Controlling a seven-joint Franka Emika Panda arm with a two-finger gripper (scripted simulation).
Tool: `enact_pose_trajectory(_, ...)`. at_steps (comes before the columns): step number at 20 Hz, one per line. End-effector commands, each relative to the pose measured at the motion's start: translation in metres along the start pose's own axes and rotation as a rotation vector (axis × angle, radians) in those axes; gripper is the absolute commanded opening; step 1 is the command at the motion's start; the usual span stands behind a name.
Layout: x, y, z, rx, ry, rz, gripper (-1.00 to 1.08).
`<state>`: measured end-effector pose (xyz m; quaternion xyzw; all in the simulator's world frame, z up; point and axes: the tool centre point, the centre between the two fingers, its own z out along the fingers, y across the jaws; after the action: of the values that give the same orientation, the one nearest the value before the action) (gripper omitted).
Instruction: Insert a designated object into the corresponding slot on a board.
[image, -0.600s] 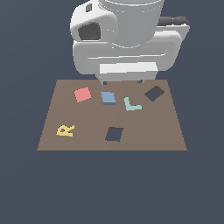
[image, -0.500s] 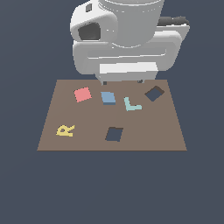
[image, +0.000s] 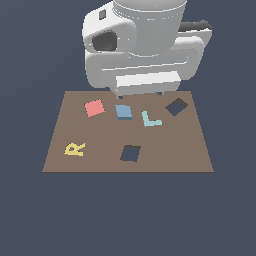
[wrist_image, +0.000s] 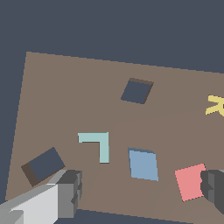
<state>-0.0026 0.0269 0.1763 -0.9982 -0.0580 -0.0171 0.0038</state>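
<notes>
We've got a flat blue square block (wrist_image: 143, 164) lying on the matte brown board (wrist_image: 65, 96). The gripper (wrist_image: 142, 190) hangs wide open, holding nothing, and the navy square slot (wrist_image: 137, 91) sits apart.

The only readable sign I find is a yellow letter R (image: 75, 149), lying flat on the brown board (image: 165, 150) toward the exterior view's left, turned on its side. In my wrist view just a yellow fragment of it (wrist_image: 215, 105) shows at the picture's edge, too cut off to read. I see no other text, numbers or brands
</notes>
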Motion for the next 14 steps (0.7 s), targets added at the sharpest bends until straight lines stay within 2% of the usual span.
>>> enact_pose_trajectory(1, -0.002, 0.0, 0.003, 0.001, -0.001, -0.035, 1.0)
enact_pose_trajectory(8, -0.008, 0.0, 0.016, 0.003, -0.004, -0.182, 1.0)
enact_pose_trajectory(14, -0.017, 0.001, 0.031, 0.006, -0.008, -0.36, 1.0)
